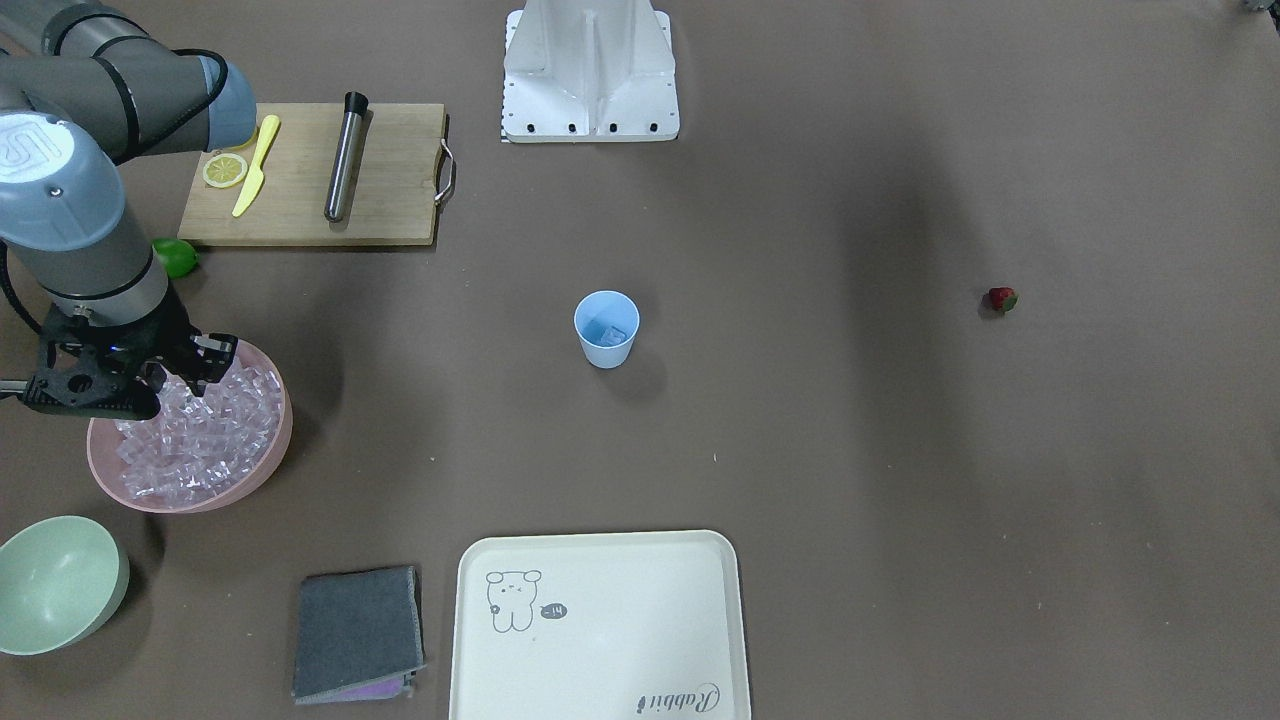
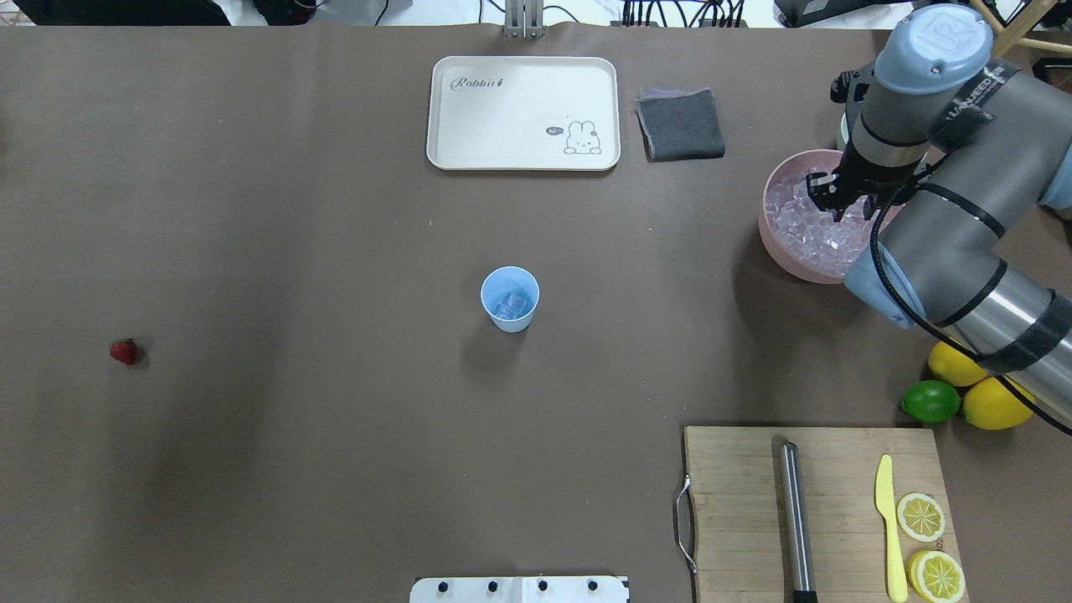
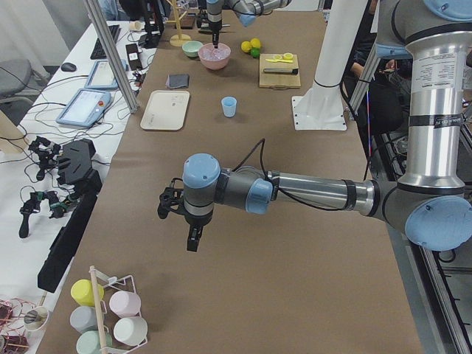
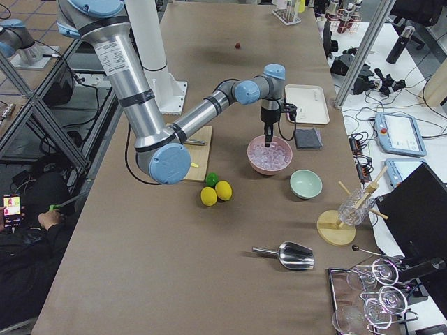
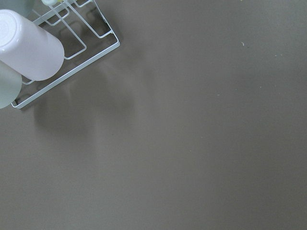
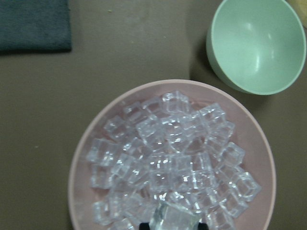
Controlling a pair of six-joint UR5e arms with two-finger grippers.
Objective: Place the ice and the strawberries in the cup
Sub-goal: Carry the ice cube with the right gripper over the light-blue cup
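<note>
- Far left of the overhead view: the strawberry (image 2: pixel 124 351) lies alone on the brown bench (image 2: pixel 293 377), well apart from the cup and from both arms. That half of the job looks untouched.
- Centre: the light blue cup (image 2: pixel 510 298) stands upright with a few ice cubes already showing at its bottom. How many cannot be counted, since the cubes are clear and blur into the blue.
- Right: the right tool (image 2: pixel 833 199) hangs low over the pink bowl (image 2: pixel 775 226) heaped with ice (image 2: pixel 796 230). In the wrist view a single cube (image 6: pixel 175 219) sits pinched between the dark finger tips at the bottom edge, so the tool appears closed on it, though the frame cuts off the fingers themselves.
- Judgement: ice loading is partly done and another cube seems ready for the trip to the cup; the berry remains to be fetched.
- Off to the robot's left, the left tool (image 3: pixel 181 215) shows only in the side view, held above bare bench far from the cup; whether it is open or closed cannot be told.
</note>
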